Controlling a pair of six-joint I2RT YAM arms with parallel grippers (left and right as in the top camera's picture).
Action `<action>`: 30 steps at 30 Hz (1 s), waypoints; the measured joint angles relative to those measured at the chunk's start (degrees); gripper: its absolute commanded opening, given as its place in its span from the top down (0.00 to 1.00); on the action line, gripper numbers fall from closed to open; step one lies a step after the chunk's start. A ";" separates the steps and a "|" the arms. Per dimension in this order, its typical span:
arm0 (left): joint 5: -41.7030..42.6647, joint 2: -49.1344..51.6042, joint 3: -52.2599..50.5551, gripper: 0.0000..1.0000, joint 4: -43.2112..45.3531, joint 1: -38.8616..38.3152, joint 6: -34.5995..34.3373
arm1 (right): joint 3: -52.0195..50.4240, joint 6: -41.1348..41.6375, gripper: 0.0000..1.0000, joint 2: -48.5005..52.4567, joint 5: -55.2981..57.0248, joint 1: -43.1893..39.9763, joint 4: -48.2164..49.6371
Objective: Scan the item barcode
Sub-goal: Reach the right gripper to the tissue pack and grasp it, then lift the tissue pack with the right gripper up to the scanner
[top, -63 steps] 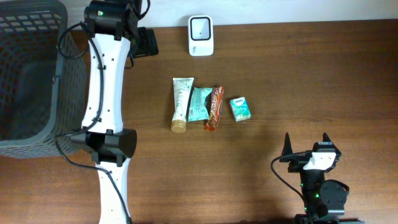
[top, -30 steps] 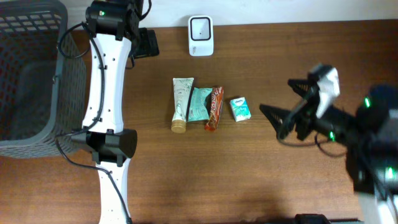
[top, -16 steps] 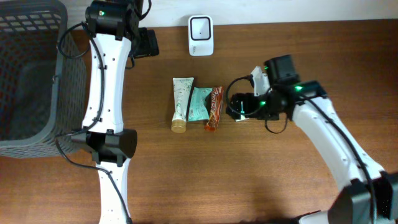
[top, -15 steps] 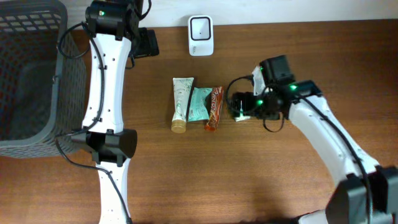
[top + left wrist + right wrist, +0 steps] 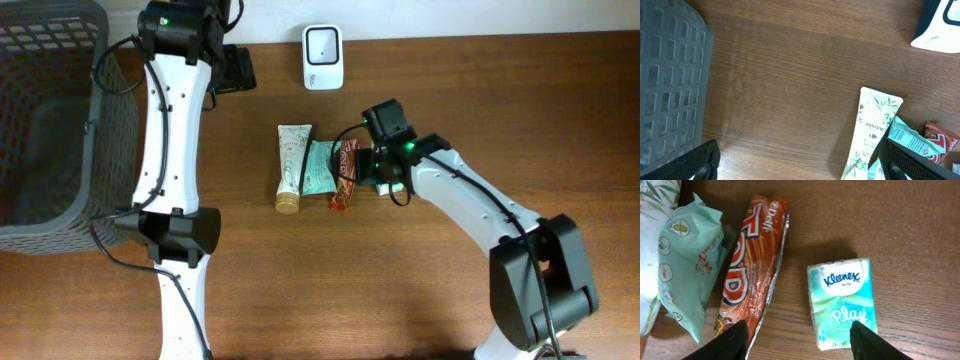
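Observation:
Four items lie in a row mid-table: a white Pantene tube (image 5: pixel 291 167) (image 5: pixel 872 135), a teal wipes pack (image 5: pixel 320 166) (image 5: pixel 687 270), an orange snack bar (image 5: pixel 344 172) (image 5: pixel 752 265) and a Kleenex tissue pack (image 5: pixel 393 185) (image 5: pixel 842 302). The white scanner (image 5: pixel 323 57) (image 5: pixel 940 25) stands at the back edge. My right gripper (image 5: pixel 378 170) (image 5: pixel 799 342) hovers open over the gap between snack bar and tissue pack, one finger above each, holding nothing. The left gripper (image 5: pixel 237 68) (image 5: pixel 802 165) stays open near the back left, over bare wood.
A dark grey mesh basket (image 5: pixel 50 120) (image 5: pixel 670 85) fills the left side of the table. The left arm's white links (image 5: pixel 170 150) run down beside it. Bare wood lies in front of the items and to the right.
The right arm has swung in from the right and moved left over the tissue pack, now reaching the snack bar's edge. The left arm and all items have stayed put.

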 measured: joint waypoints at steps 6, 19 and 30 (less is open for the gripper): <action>0.00 0.00 0.00 0.01 0.00 -0.59 0.00 | -0.94 -0.39 0.61 3.17 6.99 1.49 2.16; 0.00 0.00 0.00 0.01 0.00 -0.59 0.00 | 0.72 -0.57 0.96 7.56 7.98 1.40 -2.58; 0.00 0.00 0.00 0.01 0.00 -0.66 0.00 | 8.41 -8.85 0.96 7.37 -45.03 -20.94 -9.84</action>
